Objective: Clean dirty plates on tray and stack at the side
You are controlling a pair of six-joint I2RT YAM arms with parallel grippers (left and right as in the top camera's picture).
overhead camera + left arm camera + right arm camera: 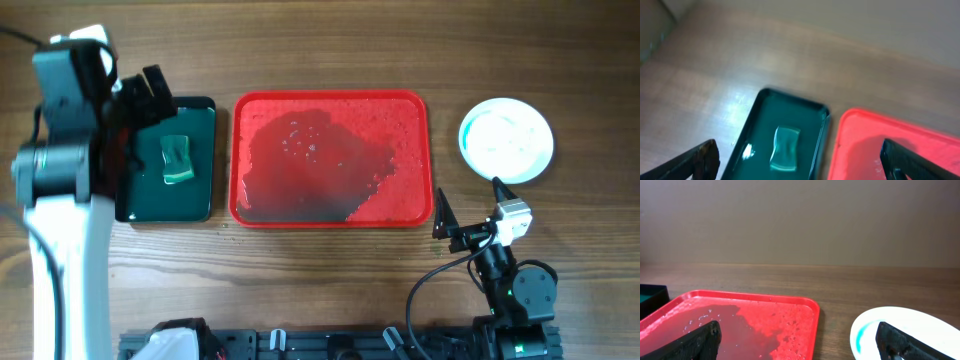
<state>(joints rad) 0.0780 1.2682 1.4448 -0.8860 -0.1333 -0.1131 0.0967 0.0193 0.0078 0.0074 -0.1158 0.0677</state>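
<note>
The red tray (pixel 330 108) lies in the middle of the table, wet, with a dark pool of water and droplets and no plates on it. It also shows in the right wrist view (pixel 790 310) and the left wrist view (pixel 860 135). White plates with pale teal rims (pixel 506 140) sit on the table right of the tray; how many are stacked I cannot tell. The top one shows in the right wrist view (pixel 910 322). My right gripper (pixel 468 198) (pixel 797 342) is open and empty, in front of the tray's right corner and the plates. My left gripper (pixel 145 95) (pixel 800 162) is open and empty above the dark green tray.
A dark green tray (pixel 200 120) (pixel 760 120) lies left of the red tray, with a pale green sponge (pixel 178 160) (pixel 785 148) in it. The arm bases and cables stand along the table's front edge (pixel 330 345).
</note>
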